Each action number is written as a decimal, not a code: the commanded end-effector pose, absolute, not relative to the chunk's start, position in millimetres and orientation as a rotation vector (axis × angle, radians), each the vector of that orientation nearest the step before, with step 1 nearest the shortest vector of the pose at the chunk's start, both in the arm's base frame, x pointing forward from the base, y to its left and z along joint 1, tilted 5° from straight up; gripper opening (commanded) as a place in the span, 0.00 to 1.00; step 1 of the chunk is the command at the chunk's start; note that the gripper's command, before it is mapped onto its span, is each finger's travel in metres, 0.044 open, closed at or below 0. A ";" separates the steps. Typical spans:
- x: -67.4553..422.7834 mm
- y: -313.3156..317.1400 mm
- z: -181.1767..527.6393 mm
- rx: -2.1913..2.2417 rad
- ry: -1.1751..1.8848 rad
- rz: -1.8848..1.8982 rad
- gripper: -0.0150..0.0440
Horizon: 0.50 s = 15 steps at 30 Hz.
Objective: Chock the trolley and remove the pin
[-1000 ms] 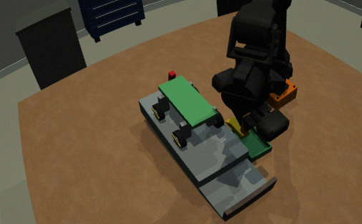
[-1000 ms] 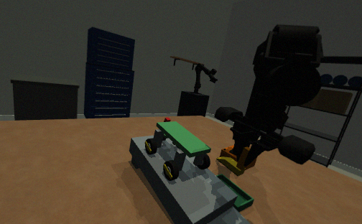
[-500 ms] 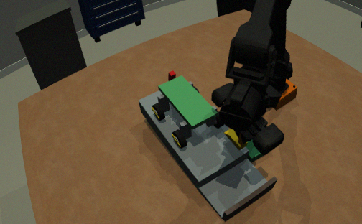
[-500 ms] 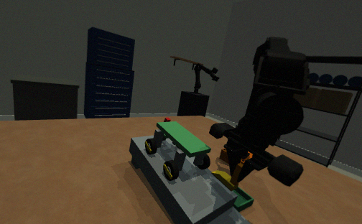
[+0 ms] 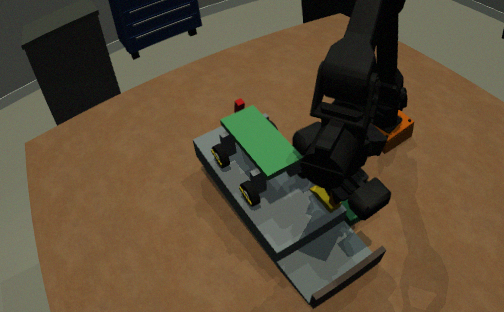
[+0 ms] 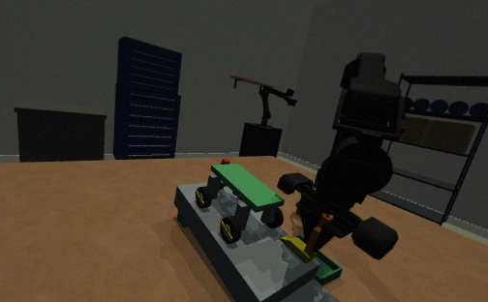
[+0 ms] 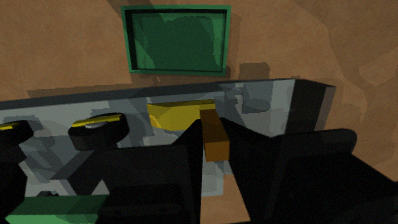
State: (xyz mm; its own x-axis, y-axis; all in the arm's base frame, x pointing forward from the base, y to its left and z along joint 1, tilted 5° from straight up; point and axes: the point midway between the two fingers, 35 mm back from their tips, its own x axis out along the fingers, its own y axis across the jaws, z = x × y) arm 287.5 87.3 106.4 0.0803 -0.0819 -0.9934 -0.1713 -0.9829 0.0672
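The trolley has a green deck [image 5: 258, 138] [image 6: 246, 186] [image 7: 50, 210] and stands on the upper part of the grey ramp [image 5: 280, 220] [image 6: 261, 263] [image 7: 260, 97]. The red-headed stop pin [image 5: 239, 104] [image 6: 226, 161] sits at the trolley's uphill end. My gripper [image 5: 336, 192] [image 6: 320, 227] [image 7: 209, 123] is shut on the orange handle [image 6: 318, 234] [image 7: 215, 136] of the yellow chock [image 5: 324, 196] [image 6: 297, 246] [image 7: 175, 115]. The chock is low on the ramp, a short way downhill of the trolley's tray-side lower wheel [image 6: 273, 218] [image 7: 97, 131], with a small gap showing. The green tray [image 5: 351, 214] [image 6: 329, 271] [image 7: 176, 39] lies on the table beside the ramp.
The arm's orange base [image 5: 400, 131] stands on the table behind the gripper. The ramp ends in a raised lip [image 5: 350, 277] at its low end. A dark cabinet [image 5: 70, 70], a blue drawer chest [image 6: 147, 102] and a shelf rack [image 6: 460, 140] stand off the table.
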 end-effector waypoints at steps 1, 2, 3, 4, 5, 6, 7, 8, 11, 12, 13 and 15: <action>287.1 83.3 107.1 -2.265 0.264 2.065 0.25; 286.8 82.3 107.1 -2.265 0.264 2.065 0.25; 286.4 81.2 107.0 -2.265 0.264 2.065 0.25; 286.1 80.1 107.0 -2.265 0.264 2.065 0.25; 285.8 79.0 106.9 -2.265 0.264 2.065 0.25; 285.5 78.0 106.9 -2.265 0.264 2.065 0.25; 285.1 76.7 106.9 -2.265 0.265 2.065 0.25; 284.8 75.5 107.0 -2.265 0.265 2.065 0.25; 283.8 72.1 107.1 -2.265 0.265 2.065 0.25; 283.5 71.1 107.2 -2.265 0.265 2.065 0.25; 283.2 70.0 107.3 -2.265 0.265 2.065 0.25; 282.6 67.8 107.4 -2.265 0.265 2.066 0.25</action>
